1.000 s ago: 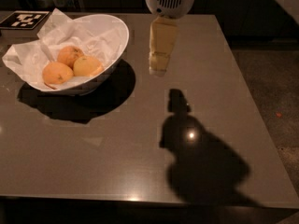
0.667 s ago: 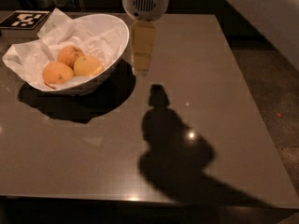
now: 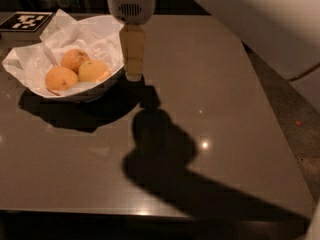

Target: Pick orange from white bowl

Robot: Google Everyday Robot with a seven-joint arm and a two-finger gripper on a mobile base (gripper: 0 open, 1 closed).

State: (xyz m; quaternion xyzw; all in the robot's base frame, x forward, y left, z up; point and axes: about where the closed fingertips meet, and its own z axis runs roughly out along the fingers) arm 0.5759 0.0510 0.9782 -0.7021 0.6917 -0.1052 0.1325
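Wide glossy white bowl (image 3: 86, 92) with crumpled white paper lining (image 3: 31, 60) sits at 10 o'clock on dark glossy tabletop (image 3: 240, 114). Small, smooth, pale yellow-orange orange (image 3: 94, 70) lies in bowl toward 4 o'clock, touching two deeper-orange speckled fruits (image 3: 61, 78) at its 9 and 11 o'clock. Robot's pale two-finger gripper (image 3: 133, 74) hangs tip-down at bowl's 3 o'clock rim, just beside orange, not on it. Clenched or released? Honestly can't tell. Big arm shadow (image 3: 165, 149) across table centre. Black-and-white marker card (image 3: 25, 20) at 11 o'clock corner.
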